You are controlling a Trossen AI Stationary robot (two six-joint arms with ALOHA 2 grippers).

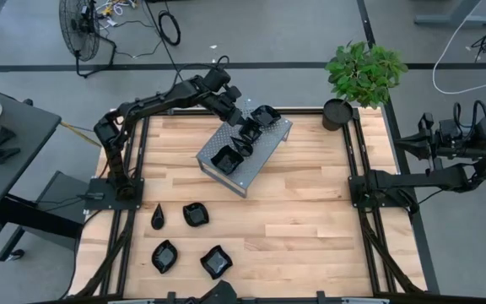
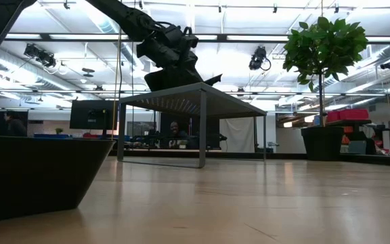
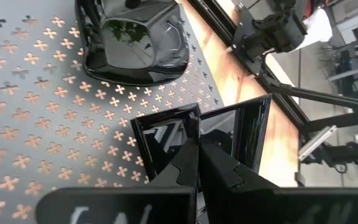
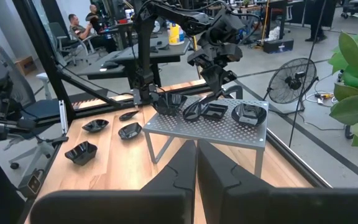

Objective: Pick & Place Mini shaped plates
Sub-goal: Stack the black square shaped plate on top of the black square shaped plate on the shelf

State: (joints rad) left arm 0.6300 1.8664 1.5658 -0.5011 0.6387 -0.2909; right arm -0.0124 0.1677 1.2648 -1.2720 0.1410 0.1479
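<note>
Gripping square plate (image 3: pixel 197 134) rim | left gripper (image 3: pixel 197 163) closed, plate tilted on rack (image 3: pixel 36 106) | right gripper (image 4: pixel 196 163) closed, idle

Low view: big dark shape (image 2: pixel 36 173) at picture's left cut off by edge, too close to tell which dish. Rack (image 2: pixel 188 102) top seen edge-on; dishes on it hidden. My left gripper (image 3: pixel 197 146): fingertips hidden behind square dish (image 3: pixel 204 134) rim; dish corner runs out of sight under my fingers. High view: dishes (image 1: pixel 243 139) on rack overlap under my left arm, count unclear. People (image 4: pixel 82 28) in background too small to describe.
</note>
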